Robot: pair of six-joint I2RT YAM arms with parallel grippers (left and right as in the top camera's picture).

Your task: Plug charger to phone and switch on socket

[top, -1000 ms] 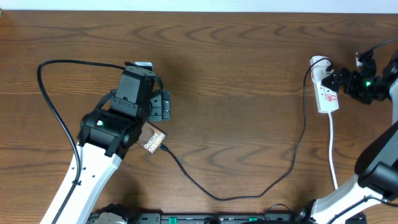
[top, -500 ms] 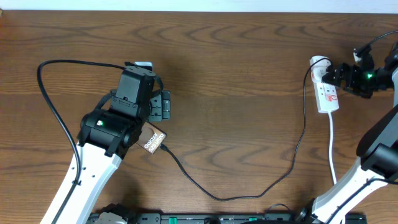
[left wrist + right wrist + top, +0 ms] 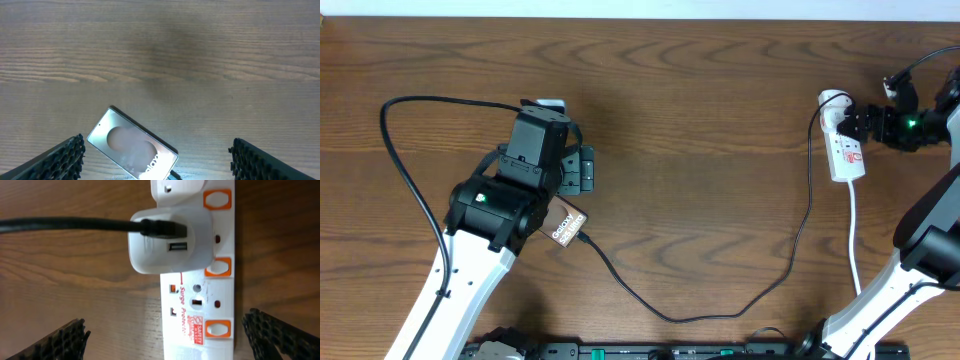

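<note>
— Where's the phone [image 3: 131, 145]?
— Flat on the worktop [image 3: 700, 120], under the left tool [image 3: 158, 147], whose fingers stand wide apart. The charger [image 3: 720, 312] loops across the wood and its tip meets the phone's lower edge.
— And the socket [image 3: 220, 295]?
— At the worktop's right side. One outlet holds a white adapter [image 3: 165, 255], with the black cable plugged into that. The right tool [image 3: 165, 326] hangs over the strip, fingers spread apart.

A brown wooden desk [image 3: 700, 90] fills nearly the whole overhead view, its grain running from 9 to 3 o'clock. Along the 12 o'clock edge lies a thin pale strip [image 3: 620, 8], wall or floor, I cannot tell. Light is even, and shadows on the wood are soft.
</note>
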